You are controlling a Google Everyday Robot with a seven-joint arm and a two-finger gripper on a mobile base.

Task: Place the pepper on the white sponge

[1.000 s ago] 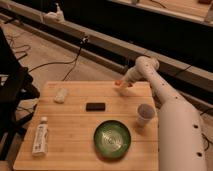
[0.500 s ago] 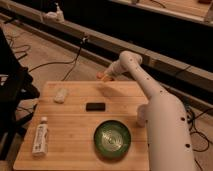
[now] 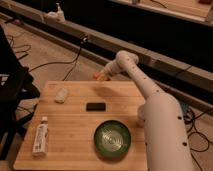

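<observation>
The pepper [image 3: 96,76] is a small orange-red item held at the tip of my gripper [image 3: 101,76], above the far edge of the wooden table [image 3: 75,135], near its middle. The white sponge [image 3: 61,94] is a small pale block lying on the table's far left part, well to the left of and below the gripper. My white arm [image 3: 150,105] reaches from the lower right up and across to the far edge.
A black rectangular block [image 3: 95,106] lies mid-table. A green bowl [image 3: 112,138] sits at the front centre. A long white tube-like bottle [image 3: 40,135] lies along the front left. Cables run on the floor behind the table.
My gripper with the pepper has moved left along the table's far edge, from the far right toward the middle. The arm now hides the small cup seen at the right earlier.
</observation>
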